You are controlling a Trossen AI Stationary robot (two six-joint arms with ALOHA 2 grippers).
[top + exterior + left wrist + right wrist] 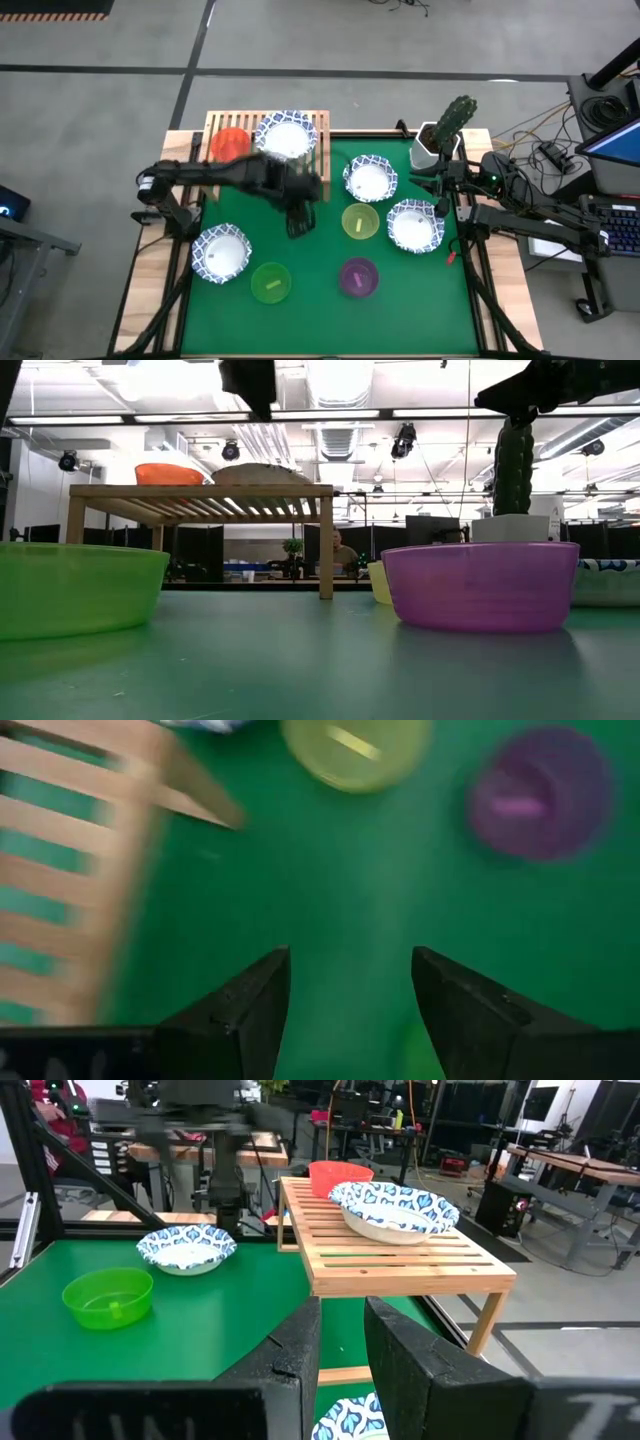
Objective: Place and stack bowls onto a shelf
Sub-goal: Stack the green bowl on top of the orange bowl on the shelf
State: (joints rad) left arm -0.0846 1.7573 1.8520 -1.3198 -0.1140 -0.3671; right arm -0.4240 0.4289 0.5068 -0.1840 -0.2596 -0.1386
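**Bowls: two on the shelf, six on the mat**

The bowls are split between the shelf [266,140] and the green mat [320,300]. On the slatted top of the shelf, at the far left of the table, sit the red bowl [229,144] on the left and a white blue-rimmed bowl [286,138] just beside it on the right. The right wrist view shows both resting side by side on the slats.

The other six stand on the mat. A second white bowl [370,179] lies right of the shelf, and a third white bowl [414,225] is nearer and further right. The yellow-green bowl [360,222] sits just nearer than the second and left of the third. The purple bowl [358,277] is nearer again. At the near left stand the fourth white bowl [221,253] and, to its right, the lime green bowl [270,283].

The left gripper [300,222] hangs above the mat just off the shelf's near right corner, its fingers spread apart with nothing between them; its wrist view shows only green mat in the gap. The right gripper [440,185] waits at the right edge of the table, near the cactus pot [438,140]. Its fingers [290,1365] stand slightly apart and hold nothing.

In the low view a person [343,550] sits in the room beyond the shelf.
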